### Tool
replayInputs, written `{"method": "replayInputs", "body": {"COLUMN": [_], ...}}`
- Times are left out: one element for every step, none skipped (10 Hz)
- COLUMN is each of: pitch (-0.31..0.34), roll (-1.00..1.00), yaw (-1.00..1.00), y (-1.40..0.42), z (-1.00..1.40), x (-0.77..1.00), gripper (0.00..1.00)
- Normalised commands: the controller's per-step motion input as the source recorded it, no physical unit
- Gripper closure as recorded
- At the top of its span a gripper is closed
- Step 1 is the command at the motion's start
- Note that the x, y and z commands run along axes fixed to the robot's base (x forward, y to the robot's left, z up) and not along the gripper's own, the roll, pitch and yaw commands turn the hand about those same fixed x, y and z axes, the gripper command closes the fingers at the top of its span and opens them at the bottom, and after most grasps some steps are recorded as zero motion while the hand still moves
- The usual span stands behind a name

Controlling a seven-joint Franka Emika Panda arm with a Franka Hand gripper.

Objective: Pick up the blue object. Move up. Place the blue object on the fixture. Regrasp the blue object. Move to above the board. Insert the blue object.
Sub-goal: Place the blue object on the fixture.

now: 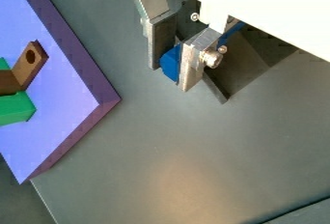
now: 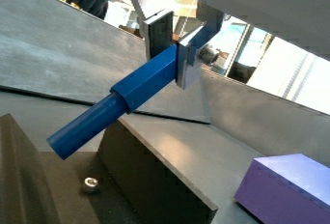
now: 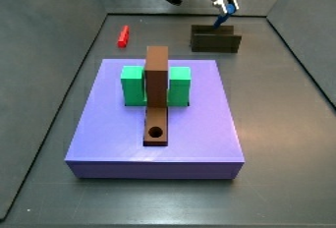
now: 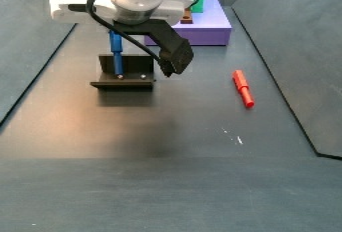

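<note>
My gripper (image 1: 173, 60) is shut on the blue object (image 1: 165, 64), a long blue bar that shows at full length in a wrist view (image 2: 116, 107). The gripper (image 3: 222, 2) (image 4: 118, 34) holds the bar (image 4: 118, 58) tilted, with its lower end down at the dark fixture (image 4: 123, 82) (image 3: 214, 40). I cannot tell whether the bar touches the fixture. The purple board (image 3: 157, 124) lies apart from the gripper. On it a brown piece (image 3: 156, 99) stands between two green blocks (image 3: 134, 85).
A small red piece (image 3: 122, 35) (image 4: 242, 88) lies on the dark floor beside the board. The board also shows in both wrist views (image 1: 58, 83) (image 2: 290, 189). Raised tray walls ring the floor.
</note>
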Motion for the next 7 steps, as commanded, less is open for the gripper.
{"method": "replayInputs", "body": {"pitch": [0.083,0.023,0.0,-0.043,-0.103,-0.2,-0.2], "roll": [0.44,0.34,0.23,0.16,0.02,-0.03,-0.04], "yaw": [0.0,0.0,0.0,0.0,0.0,0.0,0.0], "y": [-0.13,-0.11,-0.08,-0.05,-0.01,0.0,0.0], "z": [-0.19,-0.15,-0.19,-0.26,-0.25,-0.3,-0.3], "x": [0.0,0.0,-0.03,-0.08,-0.06,-0.05,-0.02], "gripper": [1.0,1.0,1.0,1.0,1.0,1.0,1.0]}}
